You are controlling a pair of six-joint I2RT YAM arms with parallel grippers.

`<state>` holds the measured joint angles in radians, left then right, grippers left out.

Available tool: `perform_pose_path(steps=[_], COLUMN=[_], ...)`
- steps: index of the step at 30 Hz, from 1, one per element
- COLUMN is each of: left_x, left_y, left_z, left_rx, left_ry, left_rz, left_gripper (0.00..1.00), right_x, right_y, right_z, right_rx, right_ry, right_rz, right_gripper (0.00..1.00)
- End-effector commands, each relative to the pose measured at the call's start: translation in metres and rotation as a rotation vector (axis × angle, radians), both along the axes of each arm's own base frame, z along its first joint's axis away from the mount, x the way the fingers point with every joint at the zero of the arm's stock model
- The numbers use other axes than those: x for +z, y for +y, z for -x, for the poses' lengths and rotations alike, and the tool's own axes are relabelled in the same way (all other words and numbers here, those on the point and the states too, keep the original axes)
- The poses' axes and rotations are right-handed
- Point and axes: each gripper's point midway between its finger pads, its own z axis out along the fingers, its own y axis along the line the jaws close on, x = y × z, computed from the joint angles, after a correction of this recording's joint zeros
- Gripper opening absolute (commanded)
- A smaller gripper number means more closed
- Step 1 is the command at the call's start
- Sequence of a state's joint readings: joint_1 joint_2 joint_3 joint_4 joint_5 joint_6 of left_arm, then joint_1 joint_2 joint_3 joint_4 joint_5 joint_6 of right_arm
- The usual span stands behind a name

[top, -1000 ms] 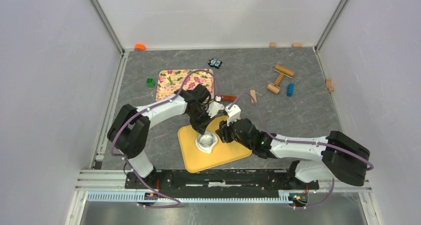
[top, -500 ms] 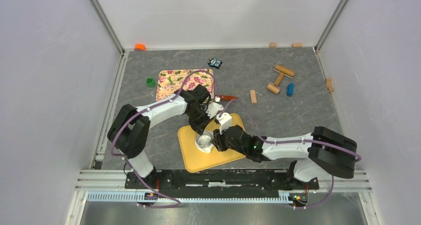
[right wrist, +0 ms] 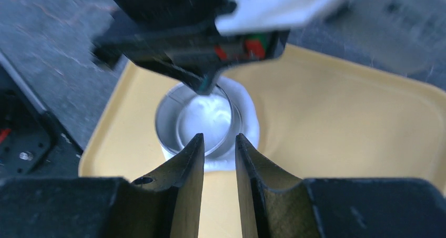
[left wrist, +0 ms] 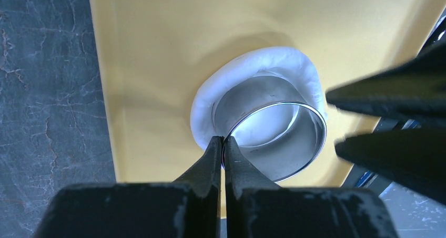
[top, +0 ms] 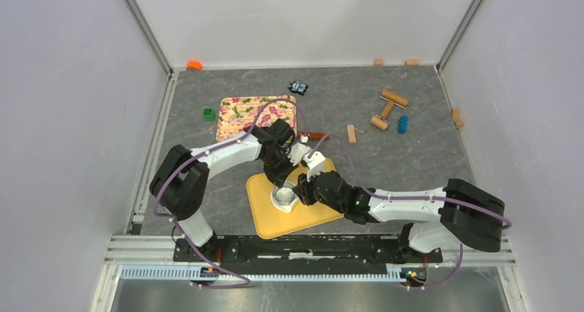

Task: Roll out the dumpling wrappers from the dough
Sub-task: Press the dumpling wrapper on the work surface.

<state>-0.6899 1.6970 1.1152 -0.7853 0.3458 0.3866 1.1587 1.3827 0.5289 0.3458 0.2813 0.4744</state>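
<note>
A round metal cutter stands on the yellow board [top: 313, 219] and presses into the white dough [left wrist: 284, 59], which bulges out as a ring around its base. My left gripper [left wrist: 224, 141] is shut on the cutter's [left wrist: 273, 135] far rim, coming down from above. My right gripper [right wrist: 219, 138] hovers just right of the cutter [right wrist: 202, 117], jaws a little apart with nothing between them, tips over its rim and the dough [right wrist: 248, 123]. In the top view the left gripper [top: 279, 181] and right gripper [top: 301, 191] meet over the cutter. No flat dumpling wrappers show.
A floral board [top: 256, 114] lies behind the yellow one. Wooden roller pieces [top: 388, 108], a blue block [top: 402, 124], a small wooden block [top: 351, 133], a green block [top: 209, 113], a toy car [top: 298, 87] and an orange item [top: 194, 65] are scattered on the grey table.
My right arm has swung left across the yellow board to the cutter, and its jaws have narrowed. The left gripper has stayed shut on the cutter's rim.
</note>
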Motion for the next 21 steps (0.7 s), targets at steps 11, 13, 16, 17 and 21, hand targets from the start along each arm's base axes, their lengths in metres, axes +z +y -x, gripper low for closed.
perform_pose_path(steps=[11, 13, 16, 17, 21], left_x=[-0.002, -0.003, -0.004, -0.004, -0.003], left_y=[-0.006, -0.006, -0.008, -0.008, -0.006], left_z=[0.000, 0.001, 0.003, 0.005, 0.007], left_rx=[0.006, 0.006, 0.002, 0.000, 0.008], left_ry=[-0.030, -0.027, -0.011, -0.004, 0.016], left_rz=[-0.002, 0.001, 0.008, 0.013, 0.030], left_gripper=[0.02, 0.02, 0.02, 0.02, 0.11], right_x=[-0.001, -0.013, -0.033, -0.038, -0.057], right_y=[0.022, 0.022, 0.019, 0.016, -0.006], right_z=[-0.012, -0.010, -0.006, -0.006, -0.004], right_rx=[-0.019, -0.010, -0.009, -0.012, -0.050], right_ry=[-0.029, -0.011, 0.021, 0.026, 0.029], right_rz=[-0.008, 0.017, 0.073, 0.093, 0.197], right_gripper=[0.31, 0.26, 0.14, 0.11, 0.00])
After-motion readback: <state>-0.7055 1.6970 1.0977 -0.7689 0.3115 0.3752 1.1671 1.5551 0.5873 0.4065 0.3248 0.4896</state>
